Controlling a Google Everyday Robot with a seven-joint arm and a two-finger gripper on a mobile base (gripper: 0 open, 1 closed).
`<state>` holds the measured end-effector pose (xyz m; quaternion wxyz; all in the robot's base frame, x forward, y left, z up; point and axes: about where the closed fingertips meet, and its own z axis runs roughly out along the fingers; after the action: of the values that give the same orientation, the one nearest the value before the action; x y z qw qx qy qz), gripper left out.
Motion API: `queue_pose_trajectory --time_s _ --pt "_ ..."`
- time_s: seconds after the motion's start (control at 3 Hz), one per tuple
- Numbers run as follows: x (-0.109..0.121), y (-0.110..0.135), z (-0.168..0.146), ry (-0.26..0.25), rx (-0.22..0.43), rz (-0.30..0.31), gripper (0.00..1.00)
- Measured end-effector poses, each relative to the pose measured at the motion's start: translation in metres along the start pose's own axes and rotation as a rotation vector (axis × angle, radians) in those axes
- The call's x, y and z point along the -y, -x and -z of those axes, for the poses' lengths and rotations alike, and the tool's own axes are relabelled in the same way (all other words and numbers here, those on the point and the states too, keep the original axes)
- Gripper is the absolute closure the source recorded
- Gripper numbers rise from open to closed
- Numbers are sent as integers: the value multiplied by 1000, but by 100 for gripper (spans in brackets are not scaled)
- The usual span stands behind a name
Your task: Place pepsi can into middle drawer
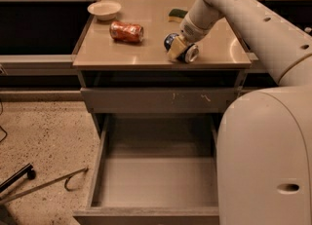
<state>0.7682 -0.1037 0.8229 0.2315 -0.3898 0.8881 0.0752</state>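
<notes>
Blue pepsi can point(171, 39) lay sideways on countertop point(136, 56); gripper point(178, 49) sat over it for pickup, whether clamped could not be told. Below, middle drawer point(99, 163) stood open to receive it.

Gripper point(178, 49) down at the front right of the countertop point(146, 56), at the pepsi can point(191, 53), close to the front edge. To the left, well apart, an orange-red can point(126, 31) on its side. Farther back, a bowl point(104, 9) and a green sponge point(178, 13), with bare surface between them for passing. Off the front edge and downward, open air past the shut upper drawer front point(156, 100). Below that, the middle drawer point(156, 182) pulled well out, open from above across left and centre, bounded only by low side walls. Right side hidden behind the robot's white body point(265, 160), close in the foreground.
</notes>
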Motion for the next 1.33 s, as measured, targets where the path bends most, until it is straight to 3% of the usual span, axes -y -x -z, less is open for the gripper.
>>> queue_pose_trajectory --time_s 0.33,0.67,1.0,1.33 --pt "0 0 0 0 0 0 66" --pt "-17 -9 10 46 2 68 89" --pt "-49 -33 29 134 26 138 100" --pt "-77 -69 38 247 35 149 100"
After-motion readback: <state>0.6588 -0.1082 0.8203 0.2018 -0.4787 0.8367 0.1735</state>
